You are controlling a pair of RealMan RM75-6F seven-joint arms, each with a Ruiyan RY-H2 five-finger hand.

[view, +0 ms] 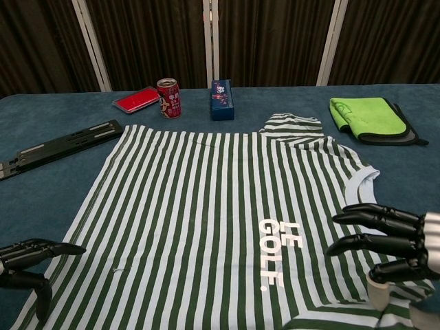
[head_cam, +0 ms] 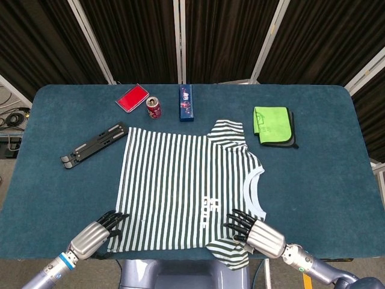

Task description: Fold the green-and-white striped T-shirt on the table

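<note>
One green-and-white striped cotton T-shirt (head_cam: pixel 186 183) spread flat mid-table, left hand (view: pixel 27 265) at its hem corner and right hand (view: pixel 388 237) over the near sleeve, both empty with fingers apart, beyond it one red can (head_cam: pixel 154 108).

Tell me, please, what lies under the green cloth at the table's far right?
A dark cloth or pad lies under the green cloth, showing along its right and near edges; the rest is covered.
</note>
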